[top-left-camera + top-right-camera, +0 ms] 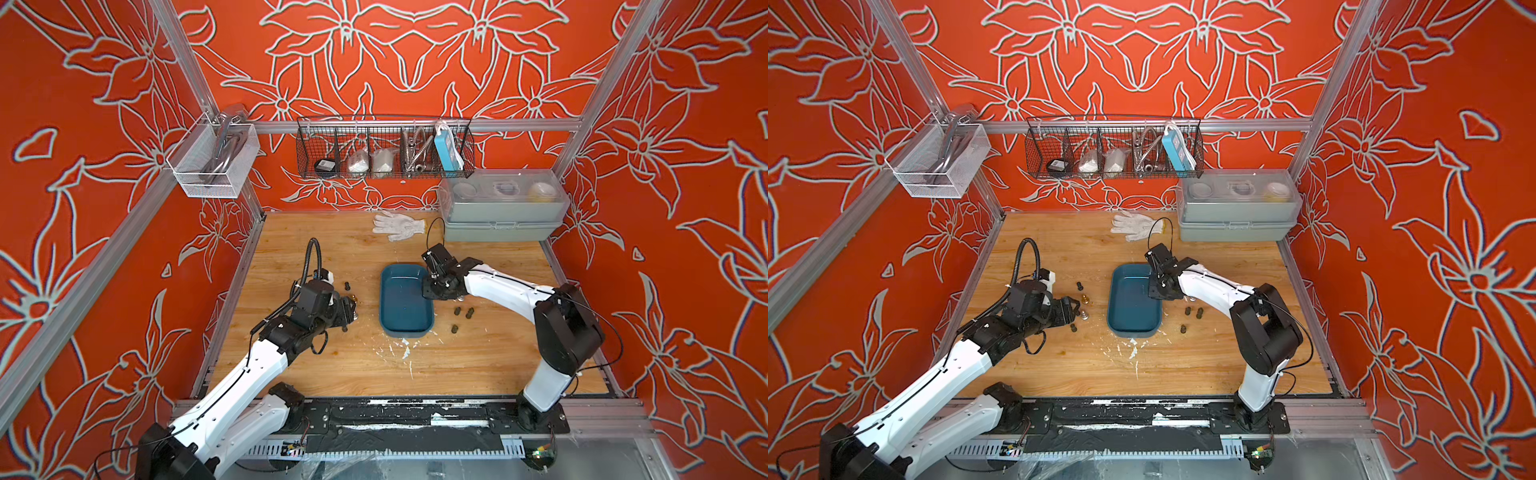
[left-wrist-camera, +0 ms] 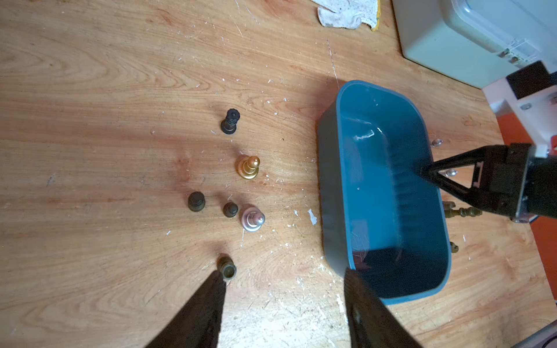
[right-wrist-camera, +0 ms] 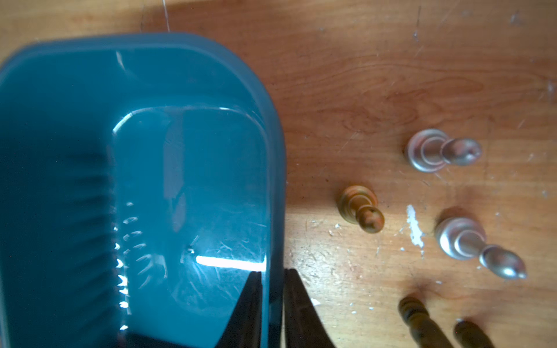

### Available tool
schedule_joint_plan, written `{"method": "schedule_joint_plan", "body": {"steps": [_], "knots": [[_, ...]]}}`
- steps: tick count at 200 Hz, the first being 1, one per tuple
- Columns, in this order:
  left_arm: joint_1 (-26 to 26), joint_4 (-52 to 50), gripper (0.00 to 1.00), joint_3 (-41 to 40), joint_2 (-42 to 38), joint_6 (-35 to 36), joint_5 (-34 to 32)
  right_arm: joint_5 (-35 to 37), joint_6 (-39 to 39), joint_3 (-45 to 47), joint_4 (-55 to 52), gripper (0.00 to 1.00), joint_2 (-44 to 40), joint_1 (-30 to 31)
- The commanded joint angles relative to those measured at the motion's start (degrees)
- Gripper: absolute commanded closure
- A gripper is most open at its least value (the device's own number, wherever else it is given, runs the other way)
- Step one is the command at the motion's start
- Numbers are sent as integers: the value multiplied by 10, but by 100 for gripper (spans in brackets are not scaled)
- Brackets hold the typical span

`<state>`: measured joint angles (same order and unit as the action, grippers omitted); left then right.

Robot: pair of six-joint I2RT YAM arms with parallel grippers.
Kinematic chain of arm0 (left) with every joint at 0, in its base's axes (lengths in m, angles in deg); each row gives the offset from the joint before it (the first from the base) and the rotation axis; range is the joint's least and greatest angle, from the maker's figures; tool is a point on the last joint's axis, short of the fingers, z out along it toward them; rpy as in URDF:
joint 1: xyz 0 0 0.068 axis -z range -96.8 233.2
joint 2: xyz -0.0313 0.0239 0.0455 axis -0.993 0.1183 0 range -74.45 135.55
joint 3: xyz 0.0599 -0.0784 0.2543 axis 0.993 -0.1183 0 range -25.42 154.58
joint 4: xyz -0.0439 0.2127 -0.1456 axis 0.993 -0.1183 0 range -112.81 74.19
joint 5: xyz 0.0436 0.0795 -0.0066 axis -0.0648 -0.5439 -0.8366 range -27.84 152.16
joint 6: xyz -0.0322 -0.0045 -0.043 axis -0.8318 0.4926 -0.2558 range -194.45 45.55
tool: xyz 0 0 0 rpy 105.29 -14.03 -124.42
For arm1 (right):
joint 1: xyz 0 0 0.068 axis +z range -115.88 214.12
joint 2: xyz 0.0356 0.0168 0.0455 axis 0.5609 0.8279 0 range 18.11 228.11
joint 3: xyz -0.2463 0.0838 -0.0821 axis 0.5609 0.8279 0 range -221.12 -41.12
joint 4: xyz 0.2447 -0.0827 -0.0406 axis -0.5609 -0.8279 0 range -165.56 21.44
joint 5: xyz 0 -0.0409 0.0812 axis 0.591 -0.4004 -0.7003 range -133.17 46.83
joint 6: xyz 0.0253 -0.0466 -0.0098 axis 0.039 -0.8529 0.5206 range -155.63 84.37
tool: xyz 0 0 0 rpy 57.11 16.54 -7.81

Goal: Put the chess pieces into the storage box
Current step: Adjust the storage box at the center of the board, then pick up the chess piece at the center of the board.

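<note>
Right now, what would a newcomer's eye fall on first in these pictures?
The loud orange floral walls all round, then the teal box, seemingly empty, in the middle of the table. The right gripper straddles the box's wall, one finger inside and one outside. Chess pieces dot the table on both sides of the box, and the left gripper hangs open beside one group.

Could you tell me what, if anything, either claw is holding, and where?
The left claw is open, holding nothing. The right claw straddles the storage box's long side wall; whether it actually pinches it cannot be told.
</note>
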<state>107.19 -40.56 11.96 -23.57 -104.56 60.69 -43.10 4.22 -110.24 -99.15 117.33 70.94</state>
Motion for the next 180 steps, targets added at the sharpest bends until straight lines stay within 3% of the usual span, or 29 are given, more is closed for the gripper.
{"method": "schedule_joint_plan", "body": {"steps": [1,24,49,92,111,151,180], "knots": [[-3,-1,37,24,17,-4,-12,17,5,1,-2,66,-29,4],[-9,-18,36,84,53,9,-11,33,-9,-14,-24,56,-48,7],[-32,-17,37,145,115,7,12,47,-33,-11,-30,53,-90,7],[-95,-62,45,260,257,32,60,49,-161,118,125,50,-250,11],[-115,-63,49,292,313,42,46,32,-195,182,189,49,-302,11],[-119,-136,51,400,460,81,22,-38,-247,249,266,49,-335,18],[-119,-148,57,428,511,89,18,-46,-272,296,319,49,-349,41]]}}
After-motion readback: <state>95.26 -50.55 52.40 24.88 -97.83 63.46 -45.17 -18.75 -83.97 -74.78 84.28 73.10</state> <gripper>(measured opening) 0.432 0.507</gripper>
